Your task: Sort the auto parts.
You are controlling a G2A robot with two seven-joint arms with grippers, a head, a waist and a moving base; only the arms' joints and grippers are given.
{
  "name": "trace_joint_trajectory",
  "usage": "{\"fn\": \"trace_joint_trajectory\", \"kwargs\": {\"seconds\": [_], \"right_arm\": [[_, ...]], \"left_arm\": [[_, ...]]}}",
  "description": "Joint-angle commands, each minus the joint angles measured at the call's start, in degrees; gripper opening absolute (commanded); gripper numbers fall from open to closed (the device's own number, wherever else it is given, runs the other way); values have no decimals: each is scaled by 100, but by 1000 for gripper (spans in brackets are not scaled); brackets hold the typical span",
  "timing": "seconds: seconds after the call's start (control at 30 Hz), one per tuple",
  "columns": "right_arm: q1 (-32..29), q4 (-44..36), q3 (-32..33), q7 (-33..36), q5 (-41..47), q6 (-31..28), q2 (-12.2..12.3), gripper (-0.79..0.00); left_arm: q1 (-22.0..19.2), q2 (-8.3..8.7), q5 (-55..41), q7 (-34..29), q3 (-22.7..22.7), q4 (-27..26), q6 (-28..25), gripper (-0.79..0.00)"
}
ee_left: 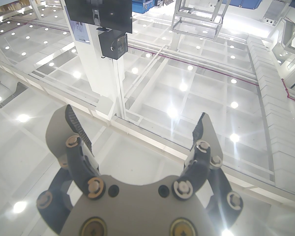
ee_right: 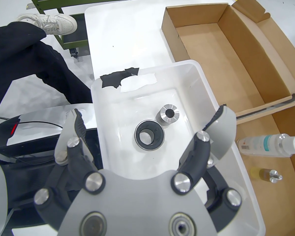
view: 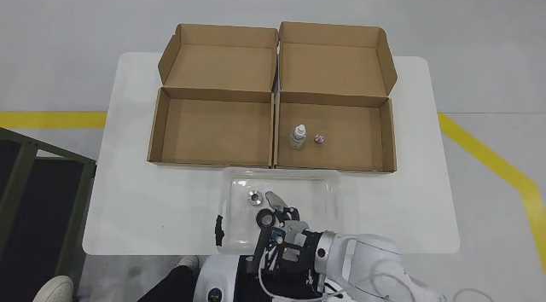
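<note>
Auto parts [ee_right: 149, 137]: two in the bin [ee_right: 204, 82], two bottles [ee_right: 265, 144] in one box [ee_right: 285, 210].

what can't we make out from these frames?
- Left wrist view: the left gripper faces the ceiling, so its place relative to the table cannot be told.
- Top view: the small vial beside the bottle is too small to identify.
- Right wrist view: the right gripper hides the bin at its near end with its own body. The picture's edge cuts off the cardboard box holding the bottle.
</note>
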Motion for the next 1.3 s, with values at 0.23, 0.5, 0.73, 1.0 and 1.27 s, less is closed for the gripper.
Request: {"fn": "trace_joint_trajectory", "kwargs": {"seconds": [0.23, 0.5, 0.73, 1.0, 1.27], "right_arm": [[-108, 63, 809, -628, 196, -69, 95, 0], [-951, -714, 1927, -1021, -74, 143, 253, 0], [-1701, -896, 2843, -1462, 9, 20, 345, 0], [-1679, -840, 2700, -1194, 219, -551, 367, 0], [-652, -236, 1721, -586, 623, -893, 272, 0]], "left_arm": [[0, 0, 0, 0, 0, 0, 0, 0], [0, 0, 0, 0, 0, 0, 0, 0], [0, 0, 0, 0, 0, 0, 0, 0], [0, 0, 0, 0, 0, 0, 0, 0], [0, 0, 0, 0, 0, 0, 0, 0]]}}
